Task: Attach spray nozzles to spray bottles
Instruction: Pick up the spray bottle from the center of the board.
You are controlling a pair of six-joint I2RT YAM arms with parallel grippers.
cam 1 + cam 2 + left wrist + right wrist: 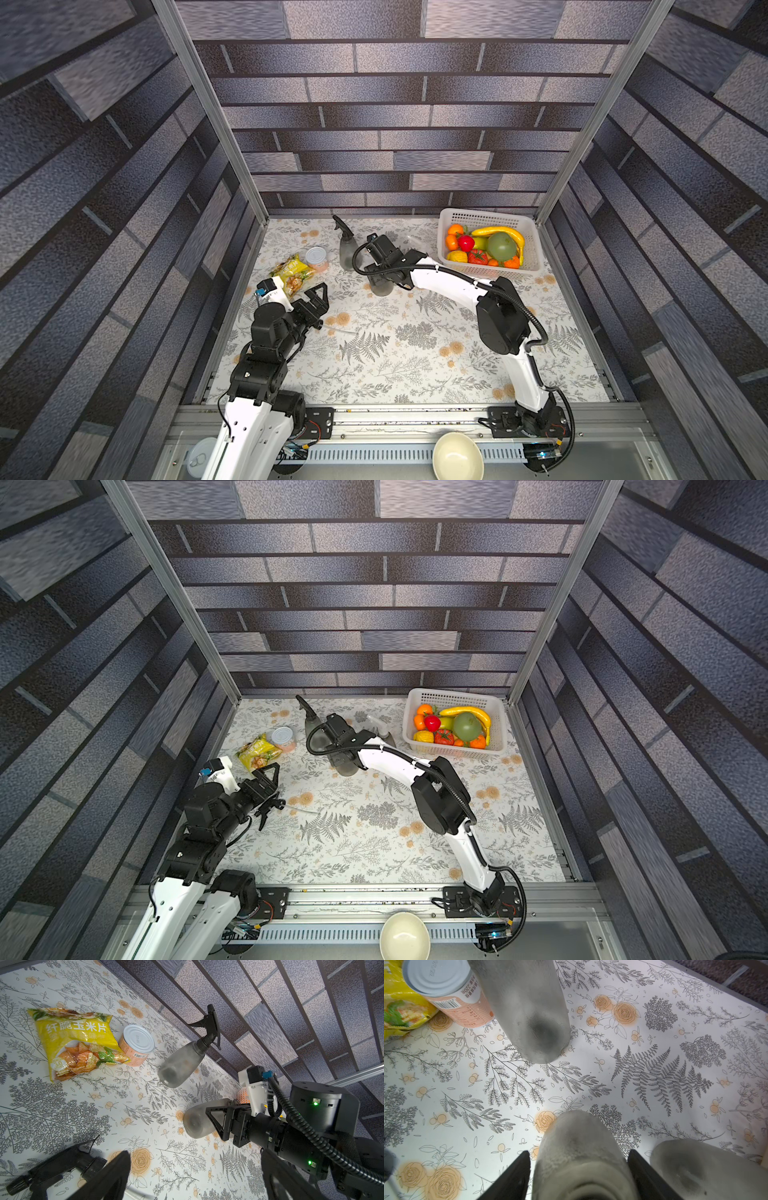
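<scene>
A grey spray bottle point(347, 249) with a black nozzle point(208, 1022) screwed on stands at the back. In front of it a second spray bottle point(579, 1147) stands with a bare neck. My right gripper point(579, 1151) straddles its upper part, the jaws close on both sides with a thin gap showing. A third bottle point(695, 1167) stands beside it, near the basket, with a pale translucent nozzle point(376, 723) above it. My left gripper point(194, 1153) hovers open and empty over the cloth. A loose black spray nozzle point(62, 1165) lies beside it, its dip tube point(305, 811) on the table.
A yellow chip bag point(291, 272) and a silver-lidded can point(316, 258) lie at the back left. A white basket point(490, 216) of toy fruit fills the back right corner. A cream bowl point(457, 457) sits below the front rail.
</scene>
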